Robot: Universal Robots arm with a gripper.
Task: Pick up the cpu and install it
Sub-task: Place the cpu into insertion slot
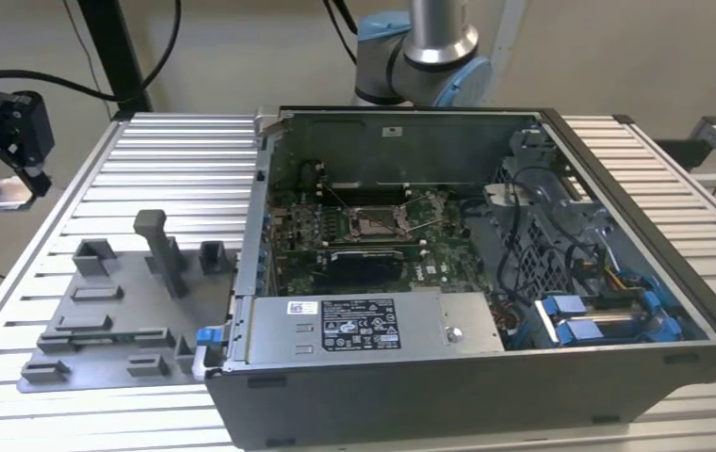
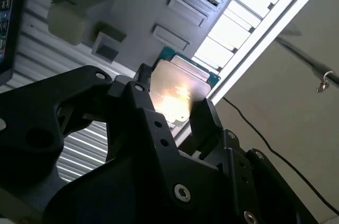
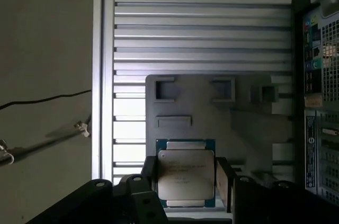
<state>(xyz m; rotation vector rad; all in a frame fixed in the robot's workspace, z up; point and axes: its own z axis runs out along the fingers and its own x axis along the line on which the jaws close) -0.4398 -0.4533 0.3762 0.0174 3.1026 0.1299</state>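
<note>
My gripper [image 1: 8,185] hangs at the exterior view's far left, above the outer edge of the slatted table, shut on the cpu [image 1: 3,198]. The cpu [image 3: 185,173] is a flat square chip with a pale silver top and a teal rim. In both wrist views it sits clamped between the black fingers [image 3: 223,179]. In the second wrist view the cpu [image 2: 179,92] glints between the fingertips [image 2: 203,115] of the gripper [image 2: 175,105]. The dark socket [image 1: 371,223] lies on the motherboard inside the open computer case, far from the gripper toward the exterior view's right.
A grey fixture plate [image 1: 106,315] with raised blocks and a tall post [image 1: 157,247] lies on the slatted table [image 1: 170,160] beside the open case [image 1: 484,377]. The same plate [image 3: 212,113] lies below the held chip. The arm's base [image 1: 424,56] stands behind the case. Cables hang off the table edge.
</note>
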